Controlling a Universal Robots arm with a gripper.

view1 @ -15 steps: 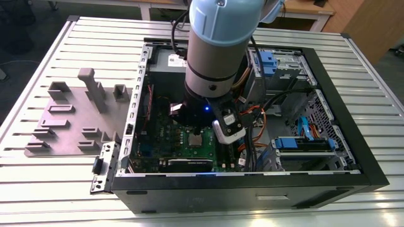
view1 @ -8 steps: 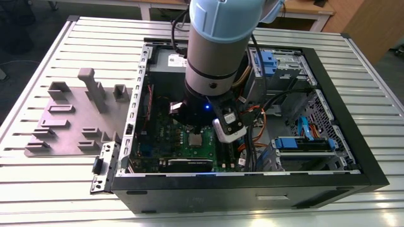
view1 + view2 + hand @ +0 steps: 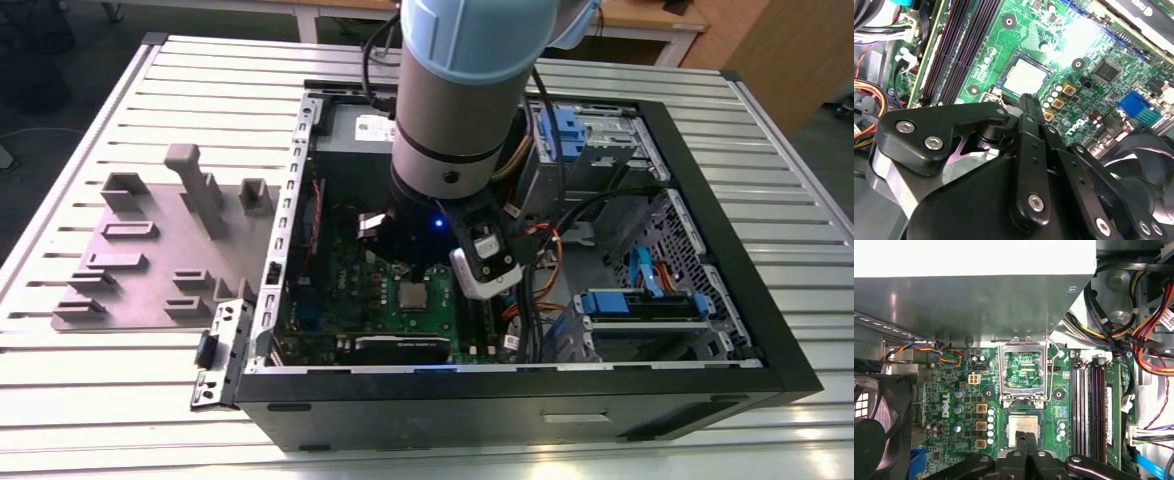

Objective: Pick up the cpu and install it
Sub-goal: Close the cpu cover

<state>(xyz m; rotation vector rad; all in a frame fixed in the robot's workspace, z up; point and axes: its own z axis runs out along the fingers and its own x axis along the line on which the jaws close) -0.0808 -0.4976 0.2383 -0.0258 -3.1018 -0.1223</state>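
Observation:
The cpu [image 3: 1023, 424] lies flat in its socket on the green motherboard [image 3: 954, 390], silver lid up; it also shows in the second wrist view [image 3: 1026, 80] and the exterior view [image 3: 412, 294]. The silver socket bracket [image 3: 1025, 342] stands flipped open just beyond the cpu. My gripper [image 3: 1027, 437] hangs just above the cpu's near edge with its two black fingers pressed together and nothing between them, as the second wrist view [image 3: 1026, 99] also shows. The arm [image 3: 454, 120] reaches down into the open computer case.
Black memory slots [image 3: 1089, 405] run beside the socket. A black fan [image 3: 874, 430] sits on the other side. Bundled cables [image 3: 1149, 340] and a grey metal box [image 3: 979, 305] lie beyond. The case wall [image 3: 747, 300] rings the board; a grey fixture plate [image 3: 134, 250] lies outside at the exterior view's left.

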